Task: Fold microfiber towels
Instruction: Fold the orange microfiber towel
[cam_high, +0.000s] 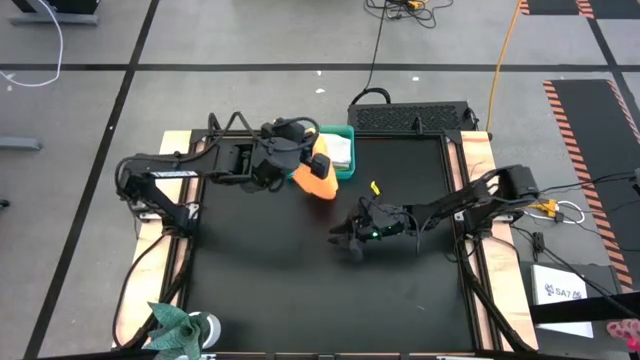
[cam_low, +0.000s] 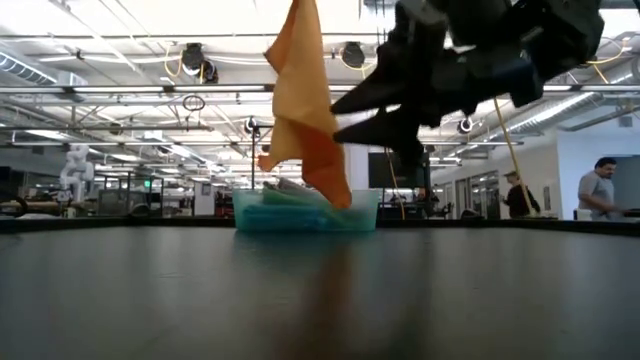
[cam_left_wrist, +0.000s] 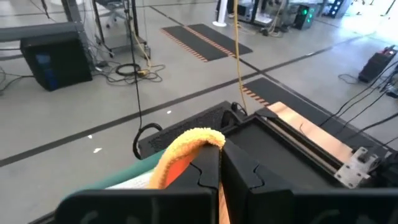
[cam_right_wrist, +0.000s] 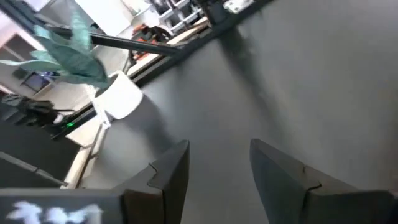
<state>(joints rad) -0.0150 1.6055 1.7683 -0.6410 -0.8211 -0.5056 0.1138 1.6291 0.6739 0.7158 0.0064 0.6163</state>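
While the right gripper (cam_high: 340, 240) is held low over the bare mat (cam_high: 280, 290) with its fingers spread and nothing between them, the orange-yellow towel (cam_high: 319, 174) is gripped by the clenched left gripper (cam_high: 298, 158), farther back and up in the air, just in front of the teal bin (cam_high: 345, 131). In the low view the cloth is seen hanging in loose folds with its lowest corner down at the bin's rim, so it is judged best carried forward to the open mat and lowered until it lies flat before any fold is made; a free corner could then be taken by the waiting fingers. Inside the bin, light-coloured cloths (cam_high: 341, 150) are stacked, though their separate colours cannot be made out.
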